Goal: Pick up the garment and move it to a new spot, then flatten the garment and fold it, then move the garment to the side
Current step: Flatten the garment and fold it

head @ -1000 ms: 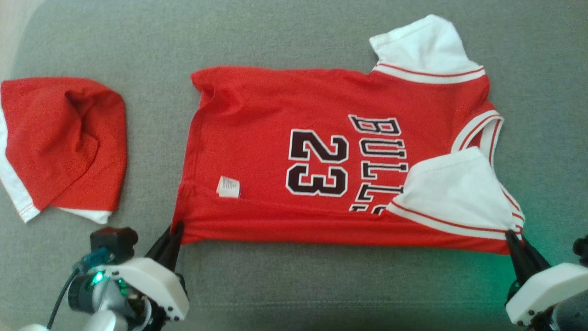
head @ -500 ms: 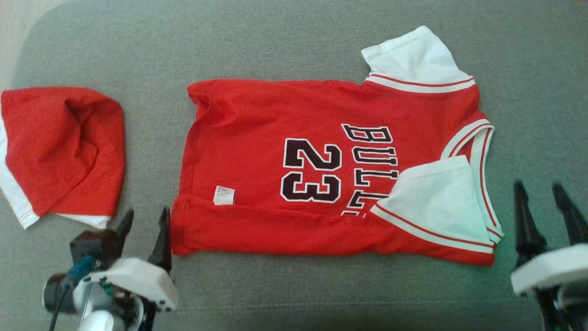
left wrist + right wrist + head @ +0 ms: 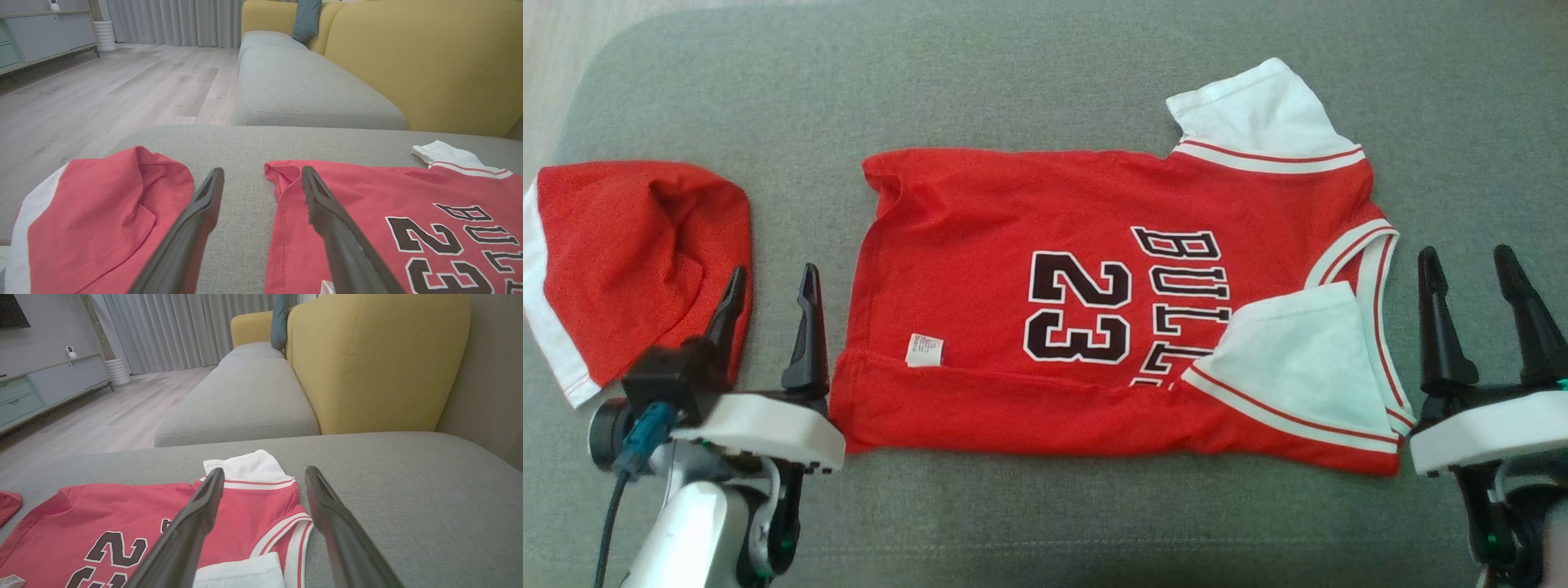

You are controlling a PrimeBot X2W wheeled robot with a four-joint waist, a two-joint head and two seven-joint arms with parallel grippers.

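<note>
The garment, a red jersey with black "23" lettering and white sleeves, lies spread on the grey sofa cushion. Its near long edge is folded over, and the near white sleeve lies on the print. My left gripper stands open just left of the hem, holding nothing. In the left wrist view, the left gripper has one finger over the garment's edge. My right gripper stands open just right of the neckline, empty. In the right wrist view, the right gripper straddles the collar end of the garment.
A second red piece with white trim lies crumpled at the cushion's left end, close to my left fingers. Beyond are another grey seat, a yellow backrest and wooden floor. Bare cushion runs along the near and far sides.
Both grippers have let go of the garment's near corners and opened, and now stand beside its two ends. The jersey has settled flat. The head camera has shifted a little.
</note>
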